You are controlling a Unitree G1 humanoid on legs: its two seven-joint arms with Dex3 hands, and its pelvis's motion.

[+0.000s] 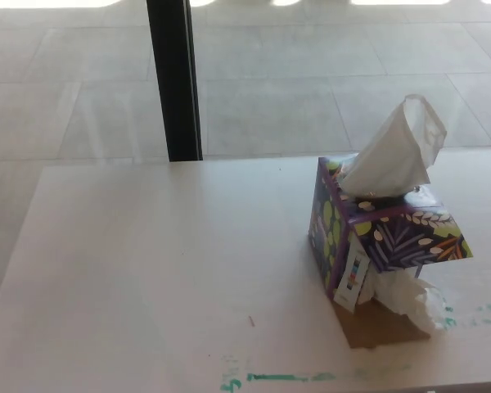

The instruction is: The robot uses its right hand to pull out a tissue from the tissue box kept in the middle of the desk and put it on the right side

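A purple tissue box [368, 237] with a leaf pattern stands on the pale desk [164, 270], right of the middle. A white tissue [397, 151] sticks up out of its top opening. One side flap of the box hangs open at the lower right, and crumpled white tissue [413, 296] spills out there onto the desk. No part of either robot hand shows in the head view.
A black vertical post [174, 78] rises behind the desk's far edge, with a tiled floor beyond it. Green marks [270, 377] run along the desk's near edge. A brown cardboard patch [376, 327] lies under the box.
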